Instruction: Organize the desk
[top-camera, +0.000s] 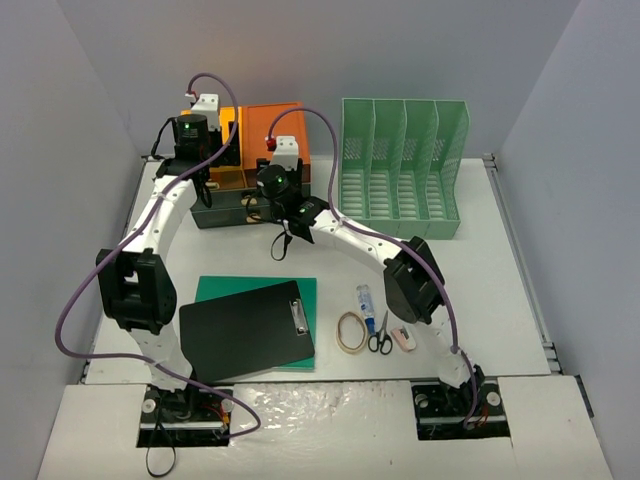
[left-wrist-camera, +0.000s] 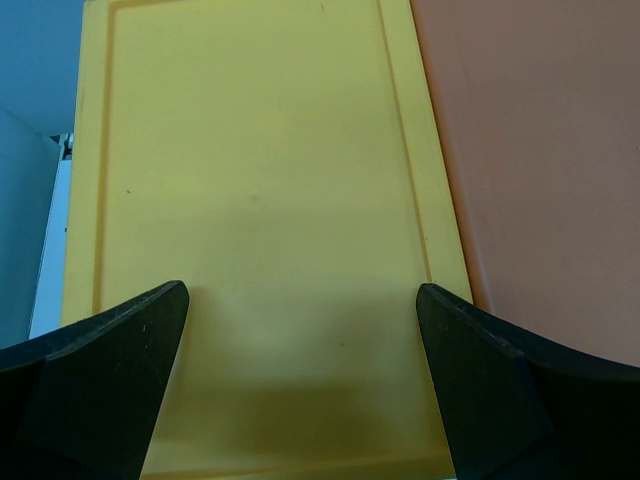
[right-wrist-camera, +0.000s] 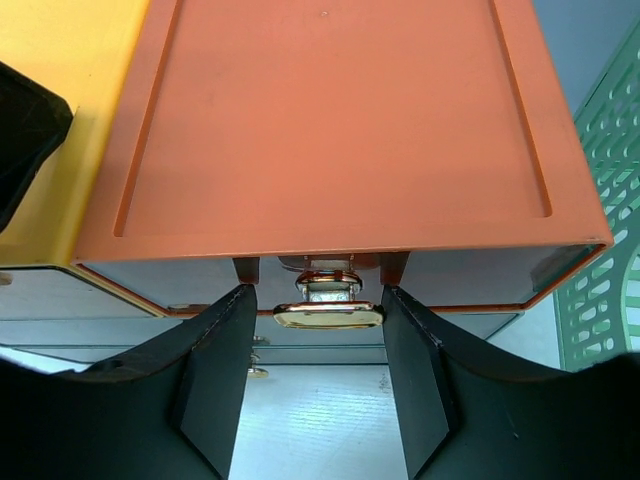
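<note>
Two arms reached from the near edge of the white desk (top-camera: 480, 290) toward its far left corner, and neither set of fingers touched the desktop. It lay below both of them, showing as a pale strip under the right gripper (right-wrist-camera: 318, 292).

Against the far edge, toward the right, stood a green file rack (top-camera: 403, 165) with four upright slots. Left of it sat an orange-topped drawer unit (right-wrist-camera: 330, 110), and a yellow-topped unit (left-wrist-camera: 260, 200) stood tight against its left side.

Above the yellow top hung the left gripper (left-wrist-camera: 300, 290), jaws spread wide with nothing between them. At the front of the orange unit, the right gripper's jaws stood partly apart on either side of a small brass handle (right-wrist-camera: 328, 316). Its ends came very close to both fingers, though I could not tell whether they actually pinched it. What the drawers held was hidden from me.

Near the near edge, left of centre, a black clipboard (top-camera: 245, 330) lay tilted on a green pad (top-camera: 308, 295). To its right lay a cluster of small things: a tan rubber band (top-camera: 351, 332), a small white bottle (top-camera: 366, 300), black-handled scissors (top-camera: 381, 335) and a pink eraser (top-camera: 404, 340). They sat close together.
</note>
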